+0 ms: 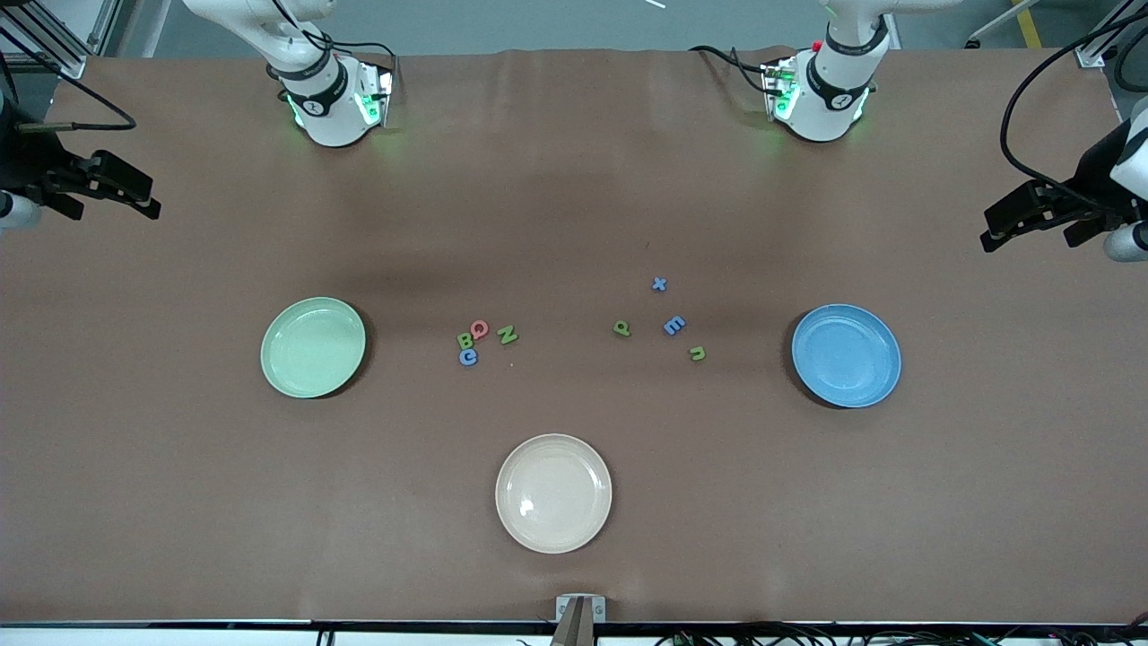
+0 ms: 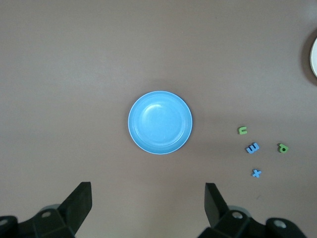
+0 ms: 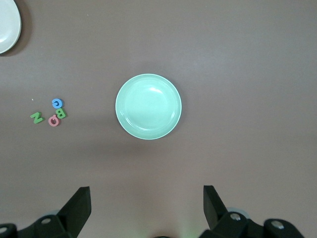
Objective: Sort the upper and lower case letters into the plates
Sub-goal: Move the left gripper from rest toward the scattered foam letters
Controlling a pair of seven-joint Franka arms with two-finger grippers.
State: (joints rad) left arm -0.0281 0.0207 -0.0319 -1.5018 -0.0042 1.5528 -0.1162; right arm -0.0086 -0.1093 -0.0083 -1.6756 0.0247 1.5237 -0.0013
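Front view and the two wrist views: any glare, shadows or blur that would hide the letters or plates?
Front view: a small bright glint on the cream plate, soft dark bands across the table, letters small but legible. Left wrist view: blue plate evenly lit, sharp. Right wrist view: faint sheen on the green plate, nothing hidden.

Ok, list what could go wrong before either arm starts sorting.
The green B, red Q and blue G lie bunched, so a grasp may drag a neighbour. The cream plate could be mistaken for a target. Both plates, mint and blue, hold nothing yet.
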